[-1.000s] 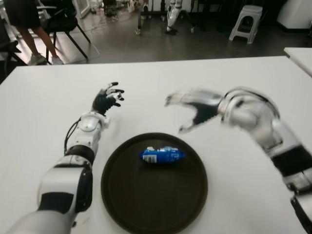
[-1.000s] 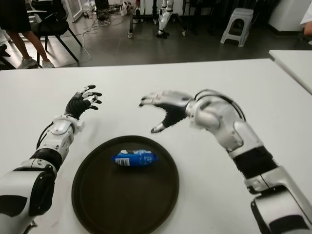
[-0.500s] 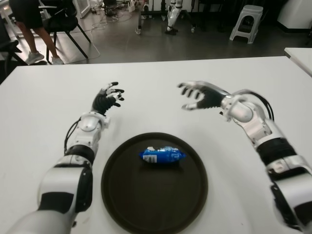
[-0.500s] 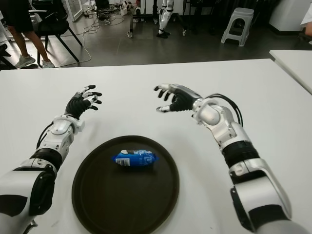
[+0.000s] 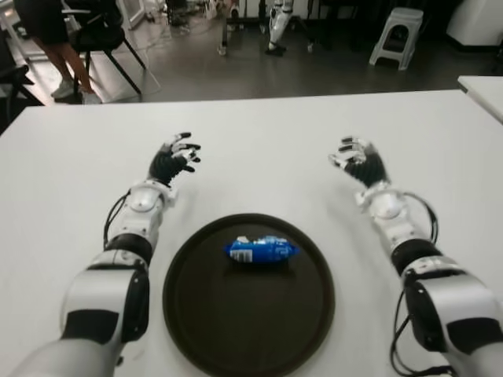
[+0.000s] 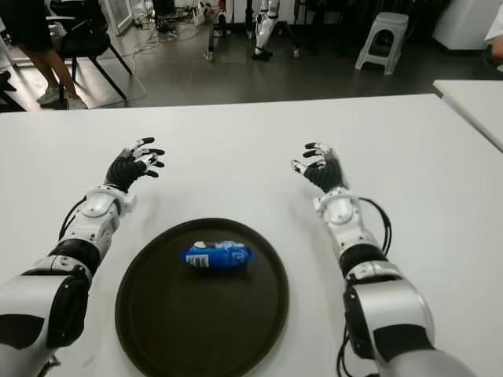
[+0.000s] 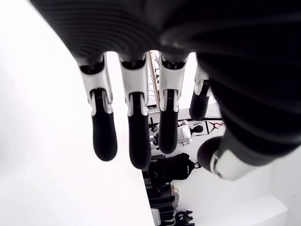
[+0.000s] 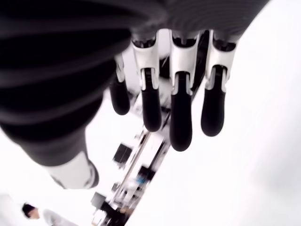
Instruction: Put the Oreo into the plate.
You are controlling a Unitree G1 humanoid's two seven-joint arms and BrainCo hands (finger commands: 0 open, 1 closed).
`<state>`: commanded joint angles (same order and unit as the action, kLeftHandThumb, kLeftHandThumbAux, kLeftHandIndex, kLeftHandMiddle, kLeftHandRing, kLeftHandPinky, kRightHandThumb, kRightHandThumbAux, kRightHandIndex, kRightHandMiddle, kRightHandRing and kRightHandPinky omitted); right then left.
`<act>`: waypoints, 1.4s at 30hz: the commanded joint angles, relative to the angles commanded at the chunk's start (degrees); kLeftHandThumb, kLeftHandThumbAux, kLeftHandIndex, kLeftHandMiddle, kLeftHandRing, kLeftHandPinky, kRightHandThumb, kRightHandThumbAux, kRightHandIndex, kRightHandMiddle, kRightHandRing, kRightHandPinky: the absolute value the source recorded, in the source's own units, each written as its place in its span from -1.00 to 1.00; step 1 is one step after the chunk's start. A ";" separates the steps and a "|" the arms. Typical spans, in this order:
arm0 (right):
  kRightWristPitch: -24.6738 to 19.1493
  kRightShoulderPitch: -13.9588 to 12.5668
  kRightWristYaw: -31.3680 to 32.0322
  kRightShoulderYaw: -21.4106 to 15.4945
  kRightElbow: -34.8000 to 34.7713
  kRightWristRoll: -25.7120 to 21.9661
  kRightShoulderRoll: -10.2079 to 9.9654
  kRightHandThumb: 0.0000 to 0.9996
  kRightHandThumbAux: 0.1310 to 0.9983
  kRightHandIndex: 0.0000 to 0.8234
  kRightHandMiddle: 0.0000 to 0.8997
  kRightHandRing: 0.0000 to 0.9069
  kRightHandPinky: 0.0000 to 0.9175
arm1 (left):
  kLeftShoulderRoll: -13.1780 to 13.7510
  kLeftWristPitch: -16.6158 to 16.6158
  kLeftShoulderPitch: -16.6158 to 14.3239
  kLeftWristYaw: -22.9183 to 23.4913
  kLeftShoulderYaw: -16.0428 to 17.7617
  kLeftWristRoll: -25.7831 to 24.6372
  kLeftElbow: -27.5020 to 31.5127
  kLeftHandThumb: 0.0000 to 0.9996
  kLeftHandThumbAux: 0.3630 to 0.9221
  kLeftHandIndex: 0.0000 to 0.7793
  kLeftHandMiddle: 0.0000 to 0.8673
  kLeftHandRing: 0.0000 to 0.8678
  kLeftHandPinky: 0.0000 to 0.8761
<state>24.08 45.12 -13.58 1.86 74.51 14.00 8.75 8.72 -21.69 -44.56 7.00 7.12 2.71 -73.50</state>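
A blue Oreo packet (image 5: pixel 262 250) lies inside the round dark plate (image 5: pixel 248 330), toward its far side, on the white table. My right hand (image 5: pixel 357 160) is over the table to the right of the plate and beyond it, fingers spread and holding nothing; its wrist view shows relaxed fingers (image 8: pixel 180 117) with the table and the room beyond. My left hand (image 5: pixel 174 156) shows to the left of the plate and beyond it, also open, with empty fingers (image 7: pixel 136 136).
The white table (image 5: pixel 259 149) stretches wide around the plate. Past its far edge are a dark floor, a black chair (image 5: pixel 102 35) with a person's legs beside it, a white stool (image 5: pixel 398 35) and a second table's corner (image 5: pixel 483 86) at the right.
My right hand has drawn back from above the plate's far rim to the right, settling over the table with fingers pointing away. The Oreo packet and left hand have not moved.
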 joint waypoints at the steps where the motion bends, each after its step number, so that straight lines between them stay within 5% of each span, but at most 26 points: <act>1: 0.01 0.05 0.24 -0.03 0.20 -0.06 0.00 0.36 0.37 -0.01 -0.12 -0.07 -0.10 | 0.03 -0.04 0.00 -0.02 -0.05 0.07 -0.01 -0.54 -0.05 -0.57 -0.27 -0.11 0.04; 19: -2.62 0.96 4.51 -4.08 1.02 -4.15 -0.41 0.34 0.38 -0.01 -0.17 -0.15 -0.15 | 0.41 0.10 0.13 -0.94 -0.54 0.54 0.03 -0.53 -0.05 -0.58 -0.28 -0.15 -0.03; 42: -3.04 1.02 3.55 -4.56 1.14 -3.65 -0.85 0.34 0.39 -0.02 -0.19 -0.20 -0.25 | 0.48 -0.05 0.05 -1.51 -0.94 0.87 0.00 -0.57 0.05 -0.58 -0.29 -0.16 -0.04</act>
<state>21.04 46.14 -10.03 -2.71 75.65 10.35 7.91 9.20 -21.74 -44.51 5.49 6.18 3.57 -73.51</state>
